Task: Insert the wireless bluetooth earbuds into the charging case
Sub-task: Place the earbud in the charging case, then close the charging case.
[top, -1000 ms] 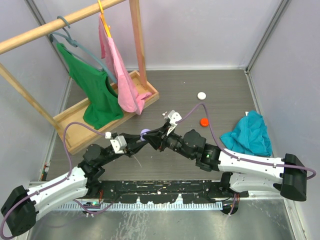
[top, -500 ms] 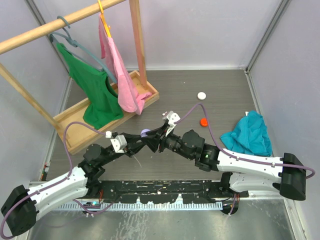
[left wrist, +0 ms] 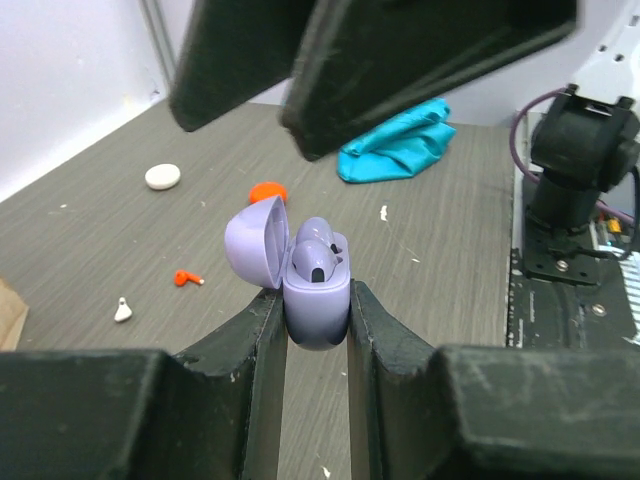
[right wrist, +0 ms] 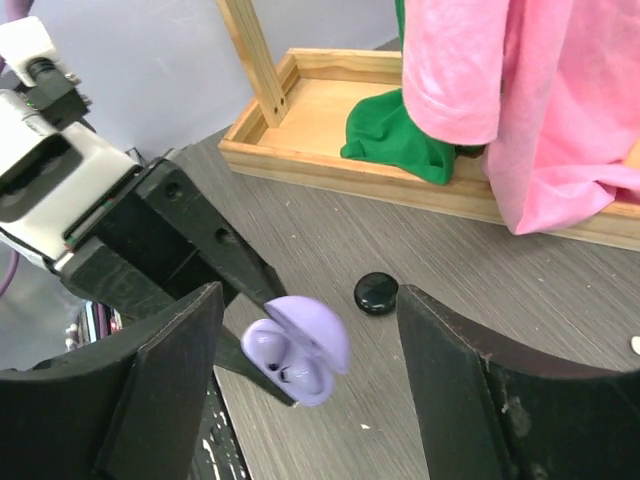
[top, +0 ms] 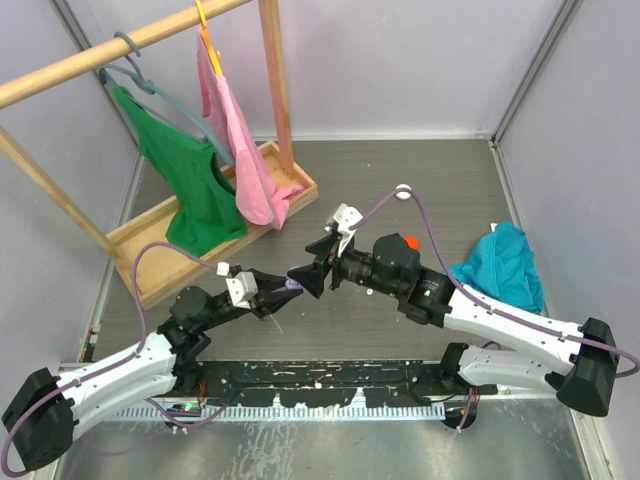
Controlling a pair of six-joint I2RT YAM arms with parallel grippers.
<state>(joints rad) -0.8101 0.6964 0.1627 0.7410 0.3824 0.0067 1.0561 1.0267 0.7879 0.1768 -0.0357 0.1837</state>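
Right then, at this moment your left pincer was clenched on the lilac charging case. One dark finger pressed each side of its lower half, holding it upright and up off the table. The case's lid stood hinged open, toward the left in the left wrist view. A lilac earbud sat in the socket nearest that camera; whether the socket behind it was filled too, I could not tell.

Your right pincer was released, its fingers spread wide with nothing between them. It hung just above the open case without touching it. In the right wrist view you looked down between the fingers into the case.

Down on the table, a red earbud and a white earbud lay loose and near each other, both well apart from the held case. An orange round case and a white round case lay farther back. A black round case lay on the table near the wooden tray. A green shirt and a pink shirt hung down into that tray. A teal cloth lay crumpled on the right side of the table.
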